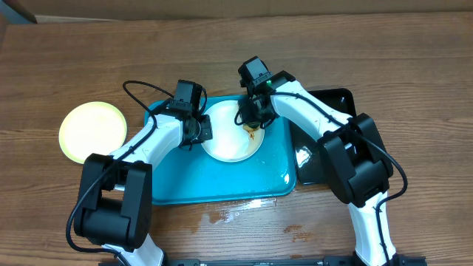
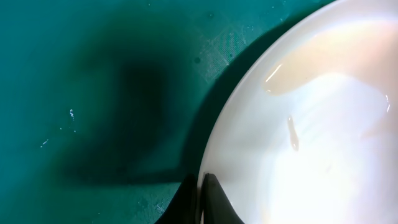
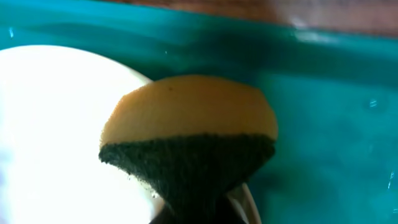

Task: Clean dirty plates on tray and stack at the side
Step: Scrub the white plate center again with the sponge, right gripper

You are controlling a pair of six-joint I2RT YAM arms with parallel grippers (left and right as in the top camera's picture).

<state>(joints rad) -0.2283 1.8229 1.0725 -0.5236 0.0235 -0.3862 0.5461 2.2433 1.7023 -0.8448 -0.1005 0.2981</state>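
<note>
A white plate (image 1: 229,137) lies on the turquoise tray (image 1: 185,181) near its back edge. My left gripper (image 1: 204,131) is shut on the plate's left rim; in the left wrist view its dark fingertips (image 2: 214,202) pinch the rim of the plate (image 2: 311,143), which has a faint streak in its well. My right gripper (image 1: 251,120) is shut on a yellow sponge (image 3: 186,112) with a dark scouring side, and the sponge rests at the right edge of the plate (image 3: 50,124). A pale yellow-green plate (image 1: 92,131) sits on the table left of the tray.
A glossy black tray (image 1: 336,100) lies right of the turquoise tray, partly under my right arm. Water spots (image 1: 236,210) wet the wooden table in front of the tray, and a wet patch (image 1: 284,177) shines at its front right corner.
</note>
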